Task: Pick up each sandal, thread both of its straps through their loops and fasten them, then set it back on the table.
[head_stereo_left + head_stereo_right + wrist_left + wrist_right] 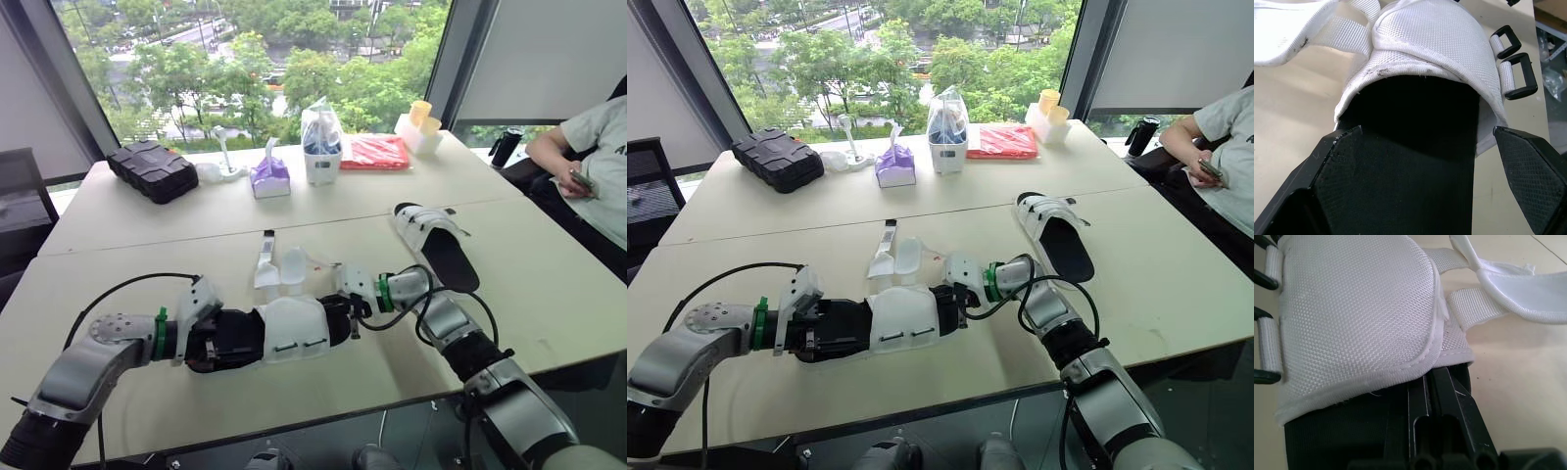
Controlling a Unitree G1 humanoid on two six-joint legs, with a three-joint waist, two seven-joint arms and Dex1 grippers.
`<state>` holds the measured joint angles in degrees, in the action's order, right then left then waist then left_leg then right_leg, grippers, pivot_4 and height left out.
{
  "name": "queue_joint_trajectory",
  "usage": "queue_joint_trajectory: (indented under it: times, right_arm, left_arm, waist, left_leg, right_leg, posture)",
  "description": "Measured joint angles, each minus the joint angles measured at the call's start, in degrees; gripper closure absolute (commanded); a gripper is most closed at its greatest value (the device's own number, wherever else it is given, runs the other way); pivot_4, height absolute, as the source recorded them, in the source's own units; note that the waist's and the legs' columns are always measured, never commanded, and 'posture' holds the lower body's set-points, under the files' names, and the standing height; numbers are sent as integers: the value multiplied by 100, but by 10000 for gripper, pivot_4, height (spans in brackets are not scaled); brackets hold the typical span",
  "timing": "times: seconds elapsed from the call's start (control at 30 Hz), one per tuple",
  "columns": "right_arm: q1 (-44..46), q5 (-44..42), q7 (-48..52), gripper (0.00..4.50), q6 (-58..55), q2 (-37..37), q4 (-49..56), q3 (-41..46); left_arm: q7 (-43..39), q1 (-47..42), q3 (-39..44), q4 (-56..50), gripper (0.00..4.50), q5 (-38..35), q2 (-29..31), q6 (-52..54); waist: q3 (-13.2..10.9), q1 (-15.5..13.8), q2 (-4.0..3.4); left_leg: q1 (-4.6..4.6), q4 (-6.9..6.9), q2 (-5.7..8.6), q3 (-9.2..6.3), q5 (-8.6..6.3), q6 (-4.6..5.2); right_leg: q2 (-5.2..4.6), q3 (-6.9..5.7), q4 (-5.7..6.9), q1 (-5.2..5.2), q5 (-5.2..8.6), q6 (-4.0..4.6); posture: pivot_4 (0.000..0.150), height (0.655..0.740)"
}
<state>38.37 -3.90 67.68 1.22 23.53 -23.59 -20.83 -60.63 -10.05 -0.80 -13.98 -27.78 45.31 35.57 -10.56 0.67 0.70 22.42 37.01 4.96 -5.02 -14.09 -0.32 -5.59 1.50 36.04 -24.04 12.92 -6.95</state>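
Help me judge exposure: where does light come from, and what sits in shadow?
Left eye view: daylight enters by the glass window behind the beige table; shadows are soft. Left wrist view: deep shadow inside the white woven sandal. Right wrist view: its upper is evenly lit.

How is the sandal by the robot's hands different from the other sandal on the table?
The near sandal sits between the left gripper and right gripper; the far sandal lies alone. The near sandal lies crosswise with straps trailing loose; the far sandal points away from the robot. Both are white with black soles.
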Motion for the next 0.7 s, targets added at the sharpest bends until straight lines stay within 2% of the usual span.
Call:
queue_joint_trajectory:
  times: [0.3, 0.43, 0.7]
  right_arm:
    - [-901, -183, -56, 44491, -811, 75, 1320, 92]
    - [-1012, -15, -412, 44491, -578, -135, 1307, 61]
    - [-877, 58, -413, 44491, -352, -181, 1106, -29]
  left_arm:
    - [175, -133, -34, 137, 0, 116, -157, -28]
    - [245, -179, 22, 203, 0, 61, -209, 58]
    - [288, -664, 1024, 756, 0, -805, -96, 878]
  waist:
    - [2, 11, 0]
    - [7, 29, 2]
    - [8, 59, 5]
  left_leg:
    - [0, -1, -1, -1, -1, 0]
    - [-7, -1, -4, 0, 0, -1]
    - [-8, -2, -24, 3, 1, -3]
  right_leg:
    - [0, -1, -3, 3, 0, 0]
    - [2, -1, -1, 8, 0, 1]
    - [19, -4, -1, 4, -2, 4]
  posture:
    - [1500, 7400]
    - [1500, 7400]
    - [1500, 7400]
